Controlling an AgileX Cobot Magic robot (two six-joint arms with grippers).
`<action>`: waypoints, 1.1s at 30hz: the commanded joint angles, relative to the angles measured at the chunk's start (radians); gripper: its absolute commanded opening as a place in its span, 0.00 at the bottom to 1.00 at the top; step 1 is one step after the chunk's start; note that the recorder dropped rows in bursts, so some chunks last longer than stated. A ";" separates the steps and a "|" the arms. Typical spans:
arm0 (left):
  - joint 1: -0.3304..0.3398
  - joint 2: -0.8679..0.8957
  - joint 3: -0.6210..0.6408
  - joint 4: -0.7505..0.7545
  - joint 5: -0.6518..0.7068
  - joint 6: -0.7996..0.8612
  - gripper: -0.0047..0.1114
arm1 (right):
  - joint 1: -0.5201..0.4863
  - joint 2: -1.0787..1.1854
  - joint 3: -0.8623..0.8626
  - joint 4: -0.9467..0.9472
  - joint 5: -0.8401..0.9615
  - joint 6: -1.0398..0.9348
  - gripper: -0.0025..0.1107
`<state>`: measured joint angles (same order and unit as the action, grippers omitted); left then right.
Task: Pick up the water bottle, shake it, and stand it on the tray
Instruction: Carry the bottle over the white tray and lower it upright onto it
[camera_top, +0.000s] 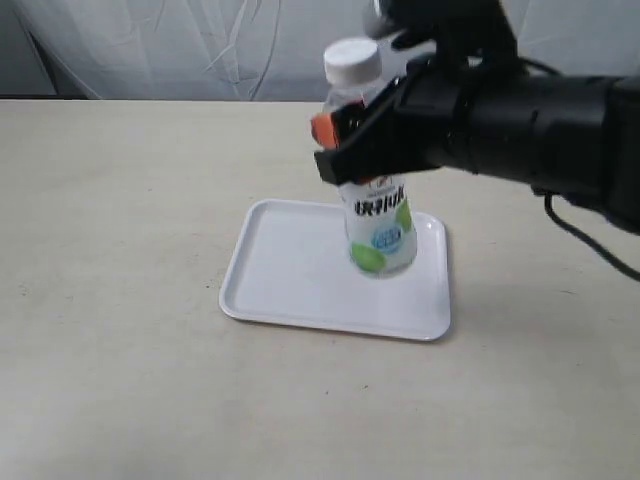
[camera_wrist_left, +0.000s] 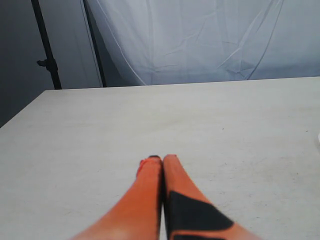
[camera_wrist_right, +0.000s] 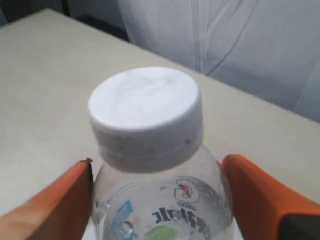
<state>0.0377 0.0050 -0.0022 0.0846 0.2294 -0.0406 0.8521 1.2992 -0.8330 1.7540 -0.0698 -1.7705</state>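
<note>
The water bottle (camera_top: 381, 236), clear with a white cap (camera_top: 352, 62) and a white-and-green label, is upright over the right part of the white tray (camera_top: 290, 268). Its base is in the air above the tray. My right gripper (camera_top: 352, 142) reaches in from the right and is shut on the bottle's upper body, just under the cap. In the right wrist view the orange fingers (camera_wrist_right: 60, 200) press both sides of the water bottle (camera_wrist_right: 165, 200). My left gripper (camera_wrist_left: 160, 159) is shut with nothing in it, low over bare table, and out of the exterior view.
The tray lies mid-table on a beige tabletop (camera_top: 120, 200). A white curtain (camera_top: 200, 45) hangs behind the far edge. The black right arm (camera_top: 540, 125) and its cable (camera_top: 590, 245) span the upper right. A dark stand (camera_wrist_left: 47, 55) is beyond the table's corner.
</note>
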 joint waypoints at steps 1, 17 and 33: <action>0.000 -0.005 0.002 0.004 -0.005 -0.004 0.04 | -0.002 -0.144 -0.098 -0.010 0.013 -0.007 0.01; 0.000 -0.005 0.002 0.004 -0.005 -0.004 0.04 | -0.002 -0.040 0.043 -0.010 0.083 0.038 0.01; 0.000 -0.005 0.002 0.004 -0.005 -0.004 0.04 | -0.002 -0.004 0.028 -0.010 -0.324 0.043 0.01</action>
<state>0.0377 0.0050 -0.0022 0.0846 0.2294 -0.0406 0.8513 1.3114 -0.7948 1.7465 -0.3604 -1.7543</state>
